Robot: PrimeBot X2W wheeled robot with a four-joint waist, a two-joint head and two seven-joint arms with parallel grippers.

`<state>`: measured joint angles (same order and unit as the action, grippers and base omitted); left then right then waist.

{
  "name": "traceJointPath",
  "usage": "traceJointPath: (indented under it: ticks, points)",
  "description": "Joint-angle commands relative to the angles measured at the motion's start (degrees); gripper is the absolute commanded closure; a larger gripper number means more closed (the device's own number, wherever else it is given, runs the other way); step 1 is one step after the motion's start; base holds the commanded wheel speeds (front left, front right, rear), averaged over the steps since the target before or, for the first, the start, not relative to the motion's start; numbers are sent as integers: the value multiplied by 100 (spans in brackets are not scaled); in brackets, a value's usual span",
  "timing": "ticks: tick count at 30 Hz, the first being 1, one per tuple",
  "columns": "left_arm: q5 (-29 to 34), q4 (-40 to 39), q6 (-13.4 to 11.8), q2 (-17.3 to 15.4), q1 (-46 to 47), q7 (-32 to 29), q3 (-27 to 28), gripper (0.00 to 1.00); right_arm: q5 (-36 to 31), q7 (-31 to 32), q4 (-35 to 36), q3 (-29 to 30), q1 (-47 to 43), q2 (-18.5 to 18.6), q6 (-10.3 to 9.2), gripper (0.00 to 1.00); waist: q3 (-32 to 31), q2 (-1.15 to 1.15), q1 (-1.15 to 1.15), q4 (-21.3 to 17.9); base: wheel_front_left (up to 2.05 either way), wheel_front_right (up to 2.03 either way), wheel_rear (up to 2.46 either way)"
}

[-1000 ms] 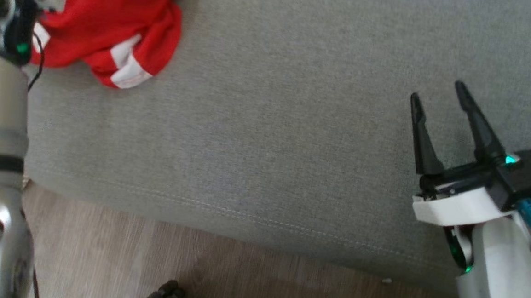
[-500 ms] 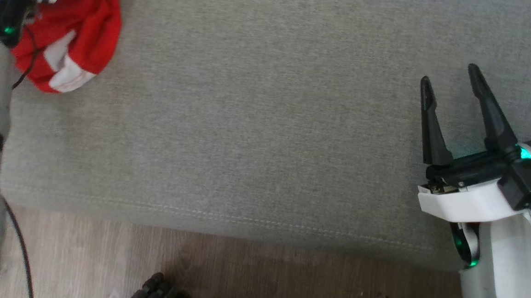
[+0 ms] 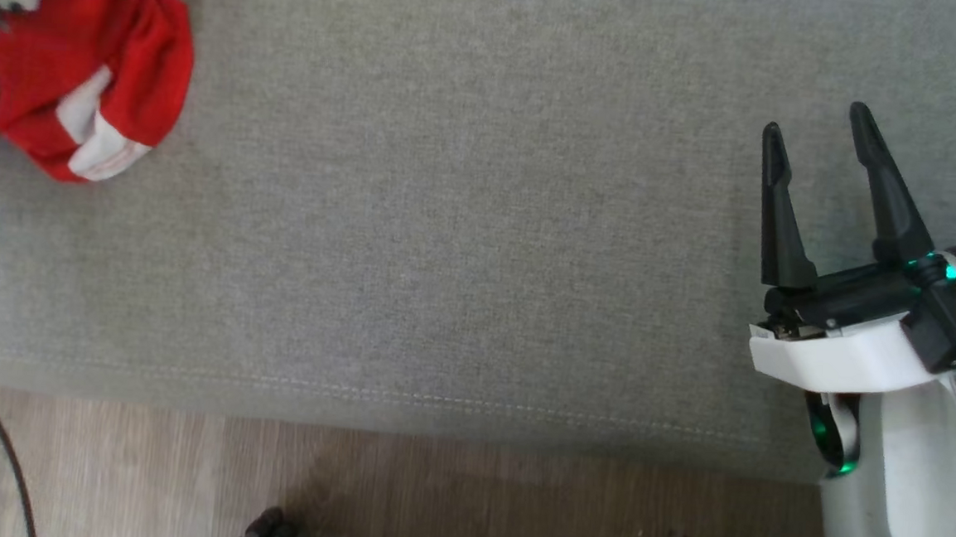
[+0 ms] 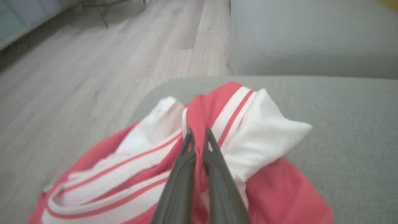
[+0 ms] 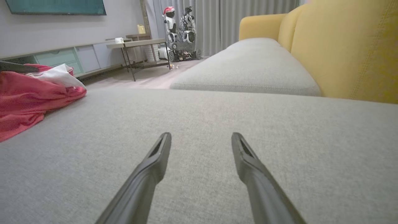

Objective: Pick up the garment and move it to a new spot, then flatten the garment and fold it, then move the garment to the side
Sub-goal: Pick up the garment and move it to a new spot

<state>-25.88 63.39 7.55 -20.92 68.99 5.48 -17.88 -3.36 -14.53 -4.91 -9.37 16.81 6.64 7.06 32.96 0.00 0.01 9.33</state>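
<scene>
A crumpled red garment (image 3: 84, 62) with white striped panels lies bunched at the far left of the grey sofa seat (image 3: 463, 243). In the left wrist view my left gripper (image 4: 198, 133) is shut on a red fold of the garment (image 4: 236, 124) at the top of the bunch. My right gripper (image 3: 814, 131) hovers open over bare cushion at the right, fingers spread with nothing between them (image 5: 201, 138). The right wrist view also shows the garment (image 5: 28, 93) at its left edge.
The seat's front edge (image 3: 437, 399) runs above a wooden floor (image 3: 472, 501). A yellow backrest (image 5: 342, 46) and a second grey cushion (image 5: 248, 65) lie beyond. A side table (image 5: 136, 46) and another robot (image 5: 180, 31) stand across the room.
The head camera has swung, and the sofa's front edge now looks nearly level. The garment bunch sits further left in view with my left gripper on it. The right gripper stays open.
</scene>
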Motion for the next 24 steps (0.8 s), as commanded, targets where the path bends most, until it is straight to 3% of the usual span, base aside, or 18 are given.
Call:
traceJointPath:
  ticks: [1,5,13,24]
  points:
    - [-42,-201,-7,-452,250,156,73,100,88,-47,157,-144,0,-92,43,0,-150,0,-1,-17,0,0,0]
    - [-108,-552,-7,-600,312,673,-325,100,244,-47,62,-227,16,-219,43,0,-693,0,-1,-110,0,0,0]
    - [-212,-1283,-7,-854,410,904,-960,100,522,-47,-126,-360,-156,-351,43,0,-1649,0,-1,-475,0,0,0]
    - [-393,-2596,-7,-787,748,911,-1776,100,1073,-47,29,-457,-291,-375,43,0,-2155,0,-1,-1417,0,0,0]
